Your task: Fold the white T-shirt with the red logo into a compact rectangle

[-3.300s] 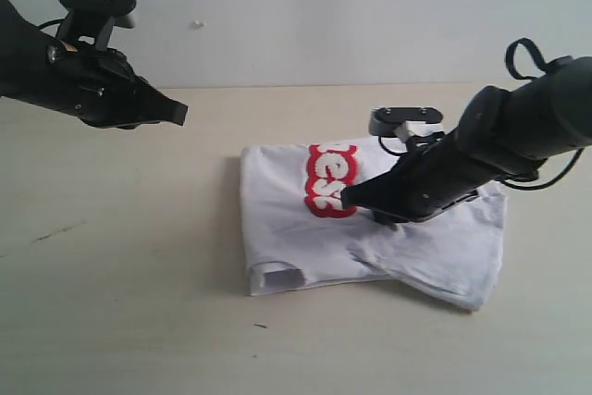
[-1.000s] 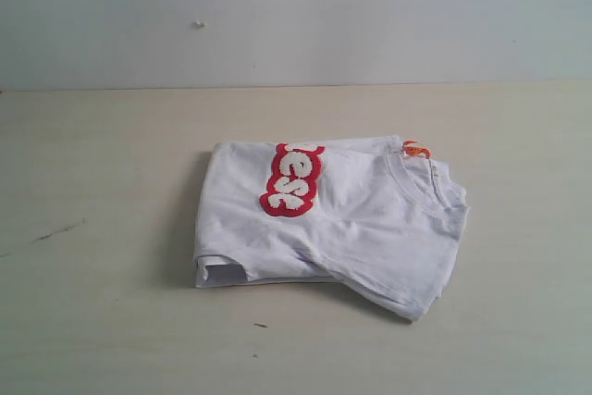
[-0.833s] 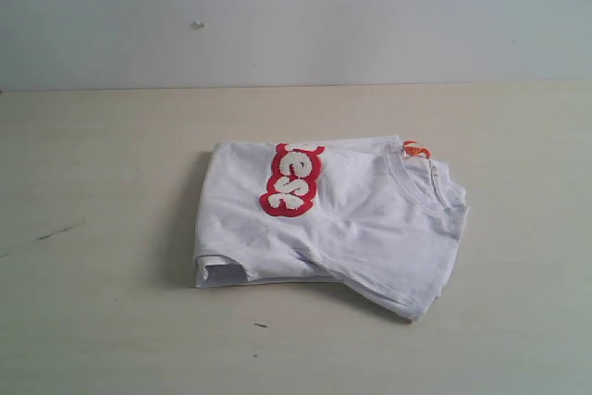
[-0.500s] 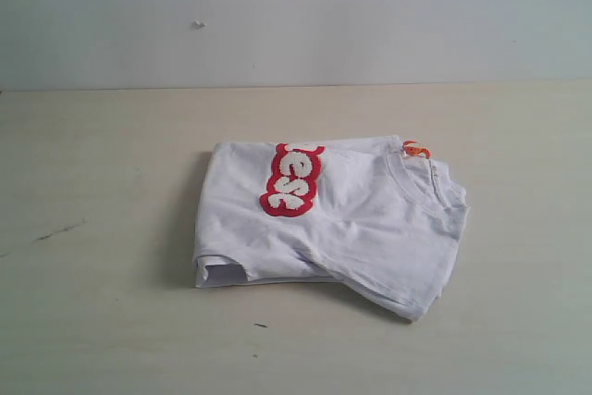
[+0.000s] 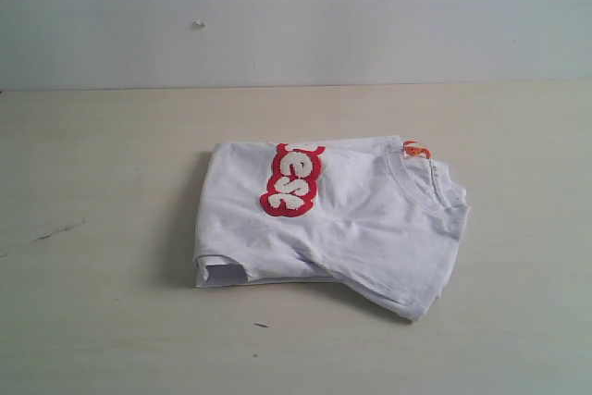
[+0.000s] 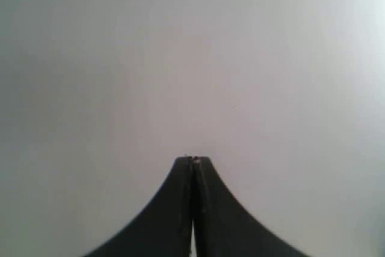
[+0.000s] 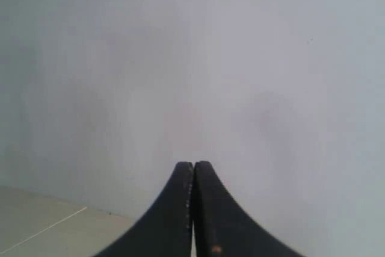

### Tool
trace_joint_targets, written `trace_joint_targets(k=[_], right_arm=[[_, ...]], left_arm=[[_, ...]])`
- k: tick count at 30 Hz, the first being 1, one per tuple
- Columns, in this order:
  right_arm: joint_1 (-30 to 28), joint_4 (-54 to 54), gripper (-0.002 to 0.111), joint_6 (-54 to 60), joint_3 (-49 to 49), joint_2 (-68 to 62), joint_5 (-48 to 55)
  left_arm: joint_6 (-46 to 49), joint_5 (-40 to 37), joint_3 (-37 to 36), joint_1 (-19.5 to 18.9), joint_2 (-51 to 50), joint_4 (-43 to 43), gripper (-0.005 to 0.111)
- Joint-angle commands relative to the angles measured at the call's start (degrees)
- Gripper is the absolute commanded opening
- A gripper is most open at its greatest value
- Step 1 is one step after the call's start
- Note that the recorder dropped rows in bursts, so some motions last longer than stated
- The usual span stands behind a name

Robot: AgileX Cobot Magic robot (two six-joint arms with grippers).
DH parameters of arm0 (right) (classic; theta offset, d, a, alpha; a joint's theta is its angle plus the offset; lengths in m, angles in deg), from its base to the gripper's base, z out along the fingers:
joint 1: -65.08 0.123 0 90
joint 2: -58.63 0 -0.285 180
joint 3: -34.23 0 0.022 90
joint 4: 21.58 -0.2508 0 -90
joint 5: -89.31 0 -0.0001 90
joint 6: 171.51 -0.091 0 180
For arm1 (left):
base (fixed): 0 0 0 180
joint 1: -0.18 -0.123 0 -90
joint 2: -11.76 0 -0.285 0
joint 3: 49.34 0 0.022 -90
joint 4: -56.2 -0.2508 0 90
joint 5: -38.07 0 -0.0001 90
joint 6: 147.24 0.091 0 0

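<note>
The white T-shirt (image 5: 351, 228) lies folded mid-table (image 5: 111, 302), red logo (image 5: 292, 180) up, orange neck tag (image 5: 414, 149) at its far right corner. I judge the folding nearly finished; I'd square the slanting near-right corner gently, pinching only the top layers. My left gripper (image 6: 192, 159) and right gripper (image 7: 194, 163) face a bare wall, jaws pressed together and empty. Nothing blocks the cloth.

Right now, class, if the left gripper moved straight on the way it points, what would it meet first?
Probably the pale wall: the left gripper, fingers shut, faces only that blank surface. Its distance cannot be judged.
</note>
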Motion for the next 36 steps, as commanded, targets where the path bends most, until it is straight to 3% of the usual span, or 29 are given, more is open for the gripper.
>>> trace_joint_targets(k=[1, 4, 11, 14, 22, 36], right_arm=[[-0.16, 0.31, 0.0, -0.21, 0.22, 0.3, 0.19], [-0.16, 0.31, 0.0, -0.21, 0.22, 0.3, 0.19], [-0.16, 0.31, 0.0, -0.21, 0.22, 0.3, 0.09], [-0.16, 0.31, 0.0, -0.21, 0.22, 0.3, 0.09], [-0.16, 0.31, 0.0, -0.21, 0.22, 0.3, 0.09], [-0.16, 0.31, 0.0, -0.21, 0.22, 0.3, 0.09]], left_arm=[[0.01, -0.19, -0.64, -0.34, 1.06, -2.42, 0.0], [0.01, -0.46, -0.64, -4.34, 2.64, -7.87, 0.0], [0.01, -0.46, -0.64, -16.51, 7.64, -10.46, 0.0], [0.01, -0.46, -0.64, -17.73, 8.17, -16.69, 0.0], [0.01, -0.46, -2.17, -17.72, 8.17, -16.79, 0.0], [0.01, -0.82, -11.8, -17.72, 8.17, -16.79, 0.0]])
